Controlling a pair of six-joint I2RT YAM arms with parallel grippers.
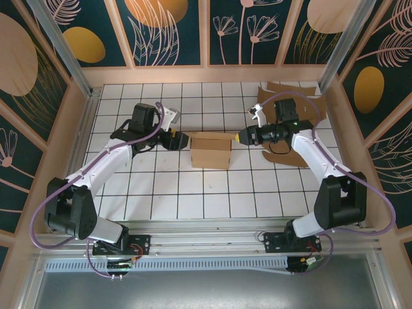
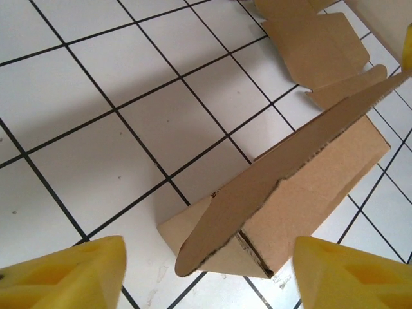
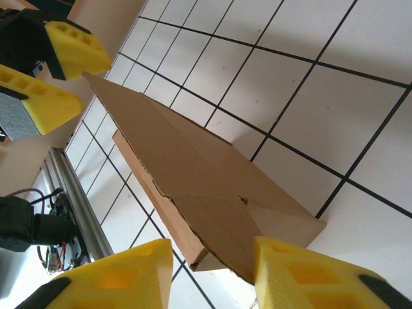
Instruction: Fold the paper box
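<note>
Closely, left claw (image 1: 183,140) and right claw (image 1: 241,136) flank box (image 1: 211,152).

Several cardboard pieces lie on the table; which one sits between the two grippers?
The part-folded box at the centre, standing up, with the left gripper and right gripper at its ends. The other cardboard sheets lie flat at the far right.

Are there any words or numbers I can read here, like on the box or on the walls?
None: no picture has any words, numbers or labels to read.
The cardboard box is plain brown.
The flat cardboard pieces nearby bear no print.
The wall panels show flowers and leaves, no letters.
The white tiled table has dark grid lines, no writing.
</note>
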